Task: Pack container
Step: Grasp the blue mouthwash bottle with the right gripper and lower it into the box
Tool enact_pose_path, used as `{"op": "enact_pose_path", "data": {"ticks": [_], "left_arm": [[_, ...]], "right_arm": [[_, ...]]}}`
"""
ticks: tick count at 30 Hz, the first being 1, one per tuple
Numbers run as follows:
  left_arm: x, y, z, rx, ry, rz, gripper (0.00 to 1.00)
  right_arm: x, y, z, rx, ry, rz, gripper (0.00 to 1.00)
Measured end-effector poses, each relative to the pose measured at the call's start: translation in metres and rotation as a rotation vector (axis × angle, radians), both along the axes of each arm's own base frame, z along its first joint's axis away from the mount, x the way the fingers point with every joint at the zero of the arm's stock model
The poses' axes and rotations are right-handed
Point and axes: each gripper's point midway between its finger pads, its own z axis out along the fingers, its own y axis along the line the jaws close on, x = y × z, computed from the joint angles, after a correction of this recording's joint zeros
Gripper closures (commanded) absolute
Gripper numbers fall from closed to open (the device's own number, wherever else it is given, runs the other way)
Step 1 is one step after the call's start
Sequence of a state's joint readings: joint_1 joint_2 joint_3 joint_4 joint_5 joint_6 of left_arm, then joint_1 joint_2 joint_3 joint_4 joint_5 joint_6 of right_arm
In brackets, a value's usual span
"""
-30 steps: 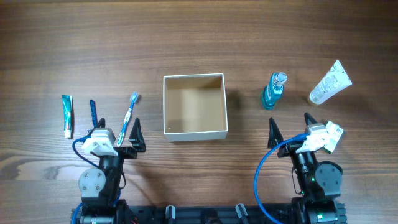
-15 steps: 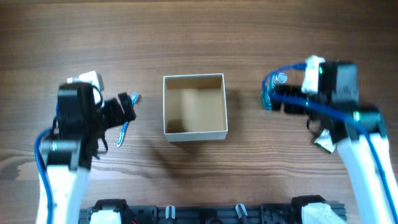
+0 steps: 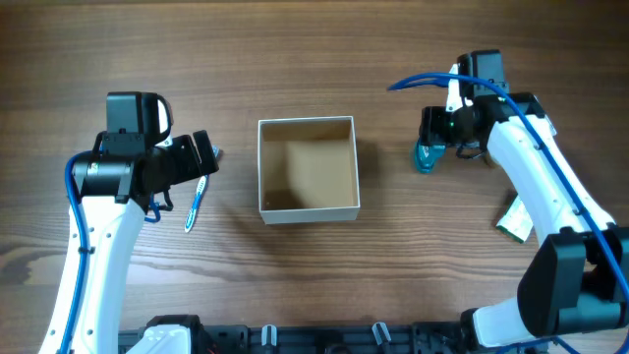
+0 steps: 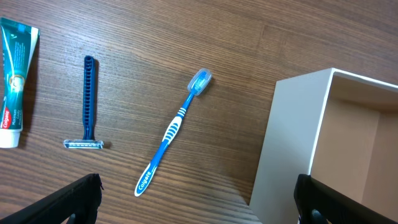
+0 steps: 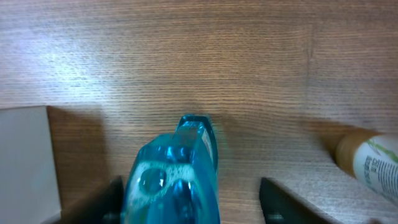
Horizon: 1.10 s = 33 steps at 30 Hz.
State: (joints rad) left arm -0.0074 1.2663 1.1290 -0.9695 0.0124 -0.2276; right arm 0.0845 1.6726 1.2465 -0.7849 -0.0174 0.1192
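Observation:
The container [image 3: 309, 123], a square white-walled box with a tan inside, sits mid-table and holds nothing; its left wall shows in the left wrist view [image 4: 292, 143]. A blue toothbrush [image 3: 197, 202] [image 4: 173, 132] lies left of it. My left gripper [image 3: 201, 157] [image 4: 198, 202] is open above the toothbrush. A blue razor [image 4: 89, 102] and a toothpaste tube [image 4: 13, 81] lie further left. A clear blue bottle [image 3: 428, 157] [image 5: 177, 180] stands right of the box. My right gripper [image 3: 439, 133] [image 5: 193, 202] is closing, its fingers on either side of the bottle.
A white and green box [image 3: 518, 218] lies at the right, partly under my right arm. A pale tube [image 5: 370, 158] shows at the right edge of the right wrist view. The table is brown wood.
Both arms have reached out from their rest pose near the front edge. The left now hovers over the toothbrush. The right has settled around the blue bottle.

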Motion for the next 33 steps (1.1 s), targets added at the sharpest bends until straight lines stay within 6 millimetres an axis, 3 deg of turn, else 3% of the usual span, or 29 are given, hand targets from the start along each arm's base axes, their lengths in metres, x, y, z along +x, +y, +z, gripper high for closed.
{"op": "enact_pose_path", "data": {"ticks": [3, 7, 9, 10, 12, 13, 15, 16, 17, 18, 20, 22, 24, 29, 32, 33], "left_arm": [[0.0, 0.0, 0.0, 0.0, 0.0, 0.0, 0.0], [0.0, 0.0, 0.0, 0.0, 0.0, 0.0, 0.0], [0.0, 0.0, 0.0, 0.0, 0.0, 0.0, 0.0], [0.0, 0.0, 0.0, 0.0, 0.001, 0.0, 0.0], [0.0, 0.0, 0.0, 0.0, 0.0, 0.0, 0.0], [-0.001, 0.0, 0.0, 0.0, 0.003, 0.0, 0.0], [-0.005, 0.002, -0.002, 0.011, 0.022, 0.009, 0.0], [-0.01, 0.006, -0.005, 0.022, 0.045, 0.026, 0.0], [-0.015, 0.018, -0.007, 0.042, 0.068, 0.073, 0.0], [-0.018, 0.027, -0.007, 0.051, 0.075, 0.105, 0.0], [-0.022, 0.046, -0.008, 0.052, 0.088, 0.171, 0.0], [-0.026, 0.066, -0.008, 0.066, 0.092, 0.242, 0.0], [-0.027, 0.067, -0.008, 0.068, 0.093, 0.243, 0.0], [-0.027, 0.067, -0.008, 0.068, 0.093, 0.243, 0.0], [-0.027, 0.067, -0.008, 0.068, 0.093, 0.243, 0.0], [-0.027, 0.067, -0.008, 0.068, 0.093, 0.243, 0.0]], "right_arm": [[0.002, -0.002, 0.0, -0.013, -0.006, 0.005, 0.95], [-0.003, -0.001, 0.002, -0.013, 0.015, 0.009, 0.96], [-0.015, 0.007, 0.017, -0.015, 0.063, 0.033, 0.96], [-0.019, 0.015, 0.036, -0.017, 0.073, 0.051, 0.96], [-0.017, 0.044, 0.097, -0.003, -0.006, 0.105, 0.96], [-0.014, 0.075, 0.146, 0.029, -0.125, 0.162, 0.96], [-0.025, 0.12, 0.189, 0.08, -0.239, 0.247, 0.96], [-0.035, 0.146, 0.199, 0.106, -0.267, 0.295, 0.96], [-0.05, 0.183, 0.194, 0.129, -0.252, 0.365, 0.96], [-0.054, 0.203, 0.183, 0.134, -0.226, 0.394, 0.96], [-0.05, 0.221, 0.166, 0.12, -0.203, 0.402, 0.96], [-0.04, 0.248, 0.128, 0.09, -0.153, 0.409, 0.96], [-0.028, 0.262, 0.094, 0.069, -0.114, 0.366, 0.96], [-0.006, 0.274, 0.049, 0.066, -0.083, 0.261, 0.96], [0.002, 0.281, 0.037, 0.075, -0.086, 0.243, 0.9], [0.004, 0.283, 0.035, 0.08, -0.091, 0.24, 0.83]]}}
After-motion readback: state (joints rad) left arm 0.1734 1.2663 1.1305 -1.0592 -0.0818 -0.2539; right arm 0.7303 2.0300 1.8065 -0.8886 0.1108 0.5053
